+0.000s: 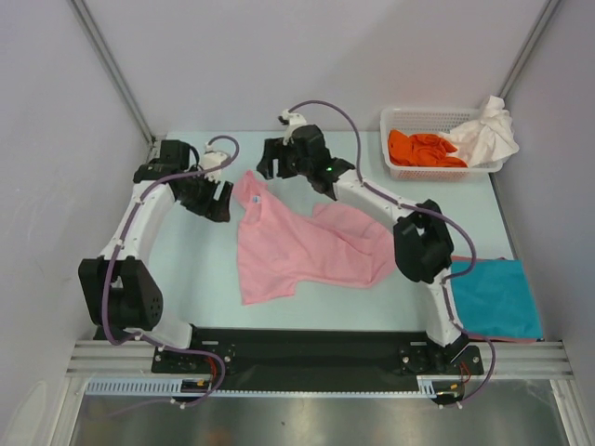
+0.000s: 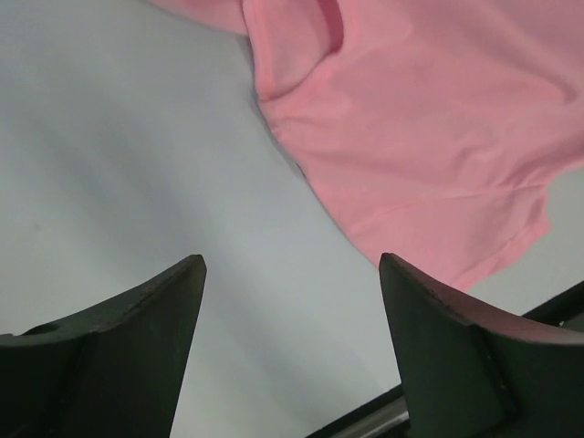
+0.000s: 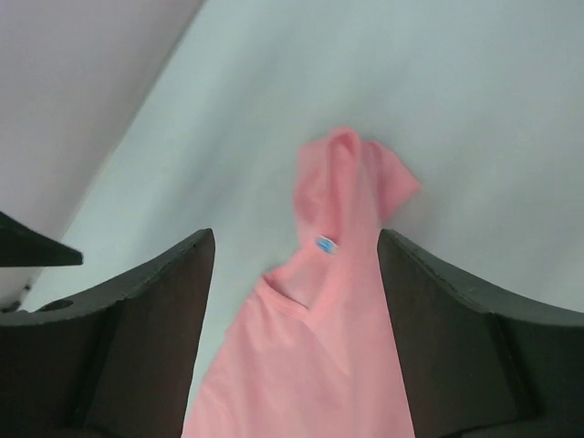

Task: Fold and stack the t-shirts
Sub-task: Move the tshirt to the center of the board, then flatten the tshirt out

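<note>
A light pink t-shirt (image 1: 297,246) lies crumpled and partly spread in the middle of the table. Its collar with a blue label (image 3: 326,244) points toward the back. My right gripper (image 1: 270,163) hovers open above that collar end (image 3: 297,242), and nothing is pinched between its fingers. My left gripper (image 1: 217,198) stands open just left of the shirt's upper edge, over bare table (image 2: 292,274). The pink cloth (image 2: 429,119) fills the upper right of the left wrist view. A folded teal t-shirt (image 1: 493,297) rests at the right front. An orange t-shirt (image 1: 423,149) and a white t-shirt (image 1: 488,135) sit in the basket.
The white lattice basket (image 1: 409,116) stands at the back right corner. A thin pink edge (image 1: 497,338) shows under the teal t-shirt. Grey walls close in the table on the left, back and right. The right arm's elbow (image 1: 423,243) hangs just to the right of the pink shirt.
</note>
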